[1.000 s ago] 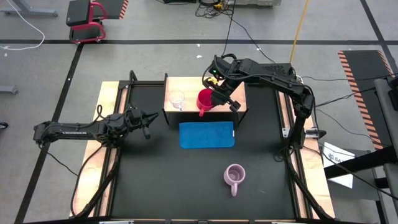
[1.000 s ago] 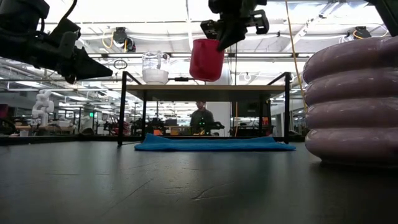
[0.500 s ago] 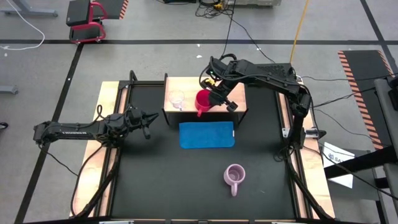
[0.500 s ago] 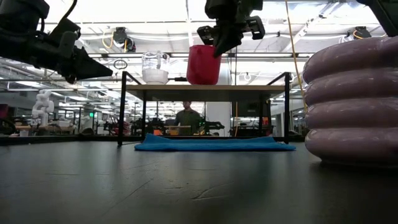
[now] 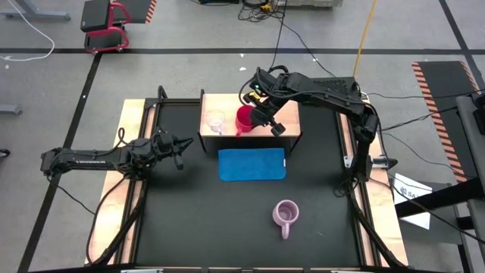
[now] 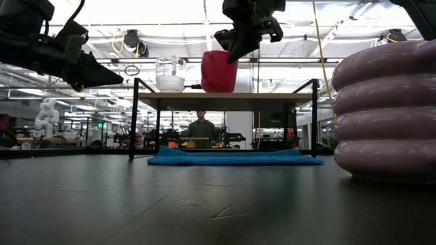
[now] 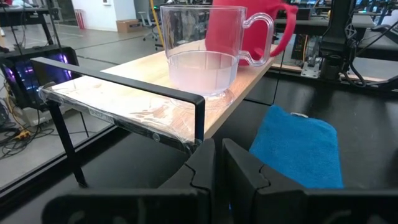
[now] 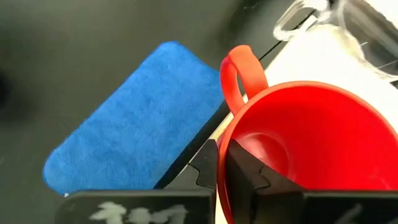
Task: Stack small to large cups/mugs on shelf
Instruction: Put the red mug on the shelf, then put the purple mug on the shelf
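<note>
The mid-size red mug (image 5: 245, 120) sits at the light wooden shelf top (image 5: 289, 111), near the middle of the board and just beside the small clear glass cup (image 5: 216, 120). From the low view its base looks level with the board, though I cannot tell if its full weight is down yet. The right gripper (image 5: 261, 115) has its jaws pinched shut on the mug's rim wall, one finger inside and one outside, with the red handle (image 8: 233, 78) pointing toward the front edge of the shelf above the flat blue mat (image 5: 252, 164).

The step in hand seems to be setting this mug down next to the glass one. To do it well, the mug should be felt flat on the wood before the jaws part, then the gripper should lift straight up so the inner finger does not drag the rim or nudge the glass cup.

The ribbed lilac mug (image 5: 285, 215) waits on the black table (image 5: 189, 212), well apart from the shelf. The left gripper (image 5: 177, 146) hangs off the shelf's left end, jaws closed on nothing.
</note>
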You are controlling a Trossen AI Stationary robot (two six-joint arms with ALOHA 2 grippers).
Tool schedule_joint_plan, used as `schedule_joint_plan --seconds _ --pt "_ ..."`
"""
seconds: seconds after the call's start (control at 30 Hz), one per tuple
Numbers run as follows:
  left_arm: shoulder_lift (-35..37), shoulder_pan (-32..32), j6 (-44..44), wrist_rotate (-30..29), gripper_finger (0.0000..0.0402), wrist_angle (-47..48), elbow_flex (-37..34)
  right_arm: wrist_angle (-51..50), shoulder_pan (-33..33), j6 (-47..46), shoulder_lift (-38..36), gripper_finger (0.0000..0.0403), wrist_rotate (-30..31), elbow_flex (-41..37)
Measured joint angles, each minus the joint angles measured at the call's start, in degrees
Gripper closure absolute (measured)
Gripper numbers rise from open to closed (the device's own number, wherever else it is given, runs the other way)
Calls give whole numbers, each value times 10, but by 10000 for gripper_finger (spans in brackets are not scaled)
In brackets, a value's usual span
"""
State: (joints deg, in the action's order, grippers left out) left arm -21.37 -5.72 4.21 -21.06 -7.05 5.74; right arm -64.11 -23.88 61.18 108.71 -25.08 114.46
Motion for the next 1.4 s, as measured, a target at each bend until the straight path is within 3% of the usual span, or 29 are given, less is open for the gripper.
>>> schedule_joint_plan --seconds 0.4,0.87,1.23,1.4 --pt "0 0 -7 1 371 0 0 -13 0 -79 0 383 -5 17" --pt "0 0 -7 3 371 2 0 -4 -1 -115 0 303 -22 16" --pt "0 0 0 3 371 18 0 -7 -1 -125 -9 298 -15 20" --pt "0 0 11 3 371 17 0 -7 2 -125 -25 298 18 21"
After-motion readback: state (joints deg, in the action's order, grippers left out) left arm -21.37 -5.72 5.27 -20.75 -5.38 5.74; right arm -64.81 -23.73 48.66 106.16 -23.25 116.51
